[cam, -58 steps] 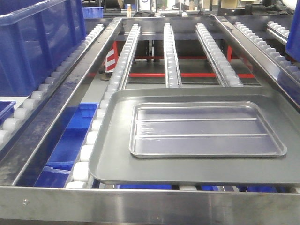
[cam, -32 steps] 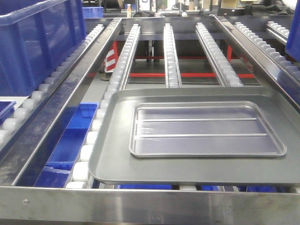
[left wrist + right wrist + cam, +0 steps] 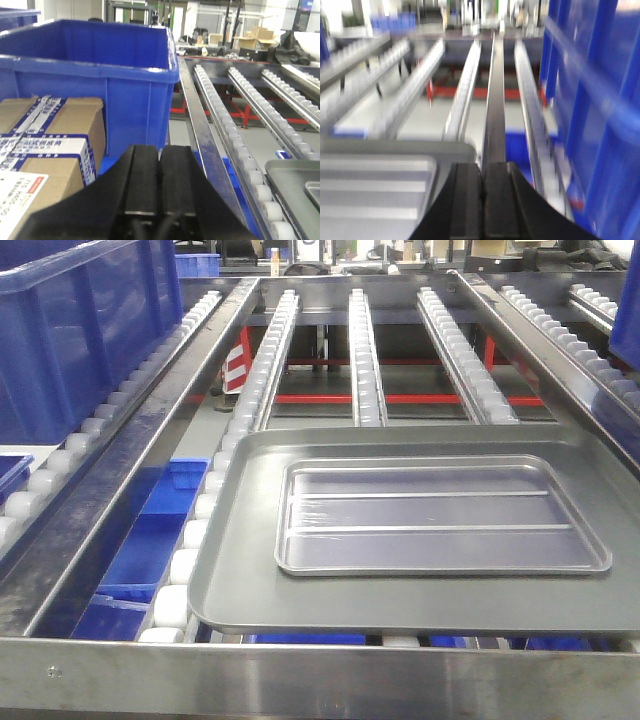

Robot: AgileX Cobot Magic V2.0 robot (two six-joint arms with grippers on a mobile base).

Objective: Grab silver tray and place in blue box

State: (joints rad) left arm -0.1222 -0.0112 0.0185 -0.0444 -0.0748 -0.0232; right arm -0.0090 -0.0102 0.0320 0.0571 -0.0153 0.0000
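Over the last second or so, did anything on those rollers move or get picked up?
Nothing visibly changed. The silver tray still lies inside the larger grey tray on the rollers, and nothing has taken hold of it. The blue box stands in the same place at the left.

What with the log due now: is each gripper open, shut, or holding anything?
Left gripper: shut, holding nothing.
Right gripper: shut, holding nothing, though its view is blurred.
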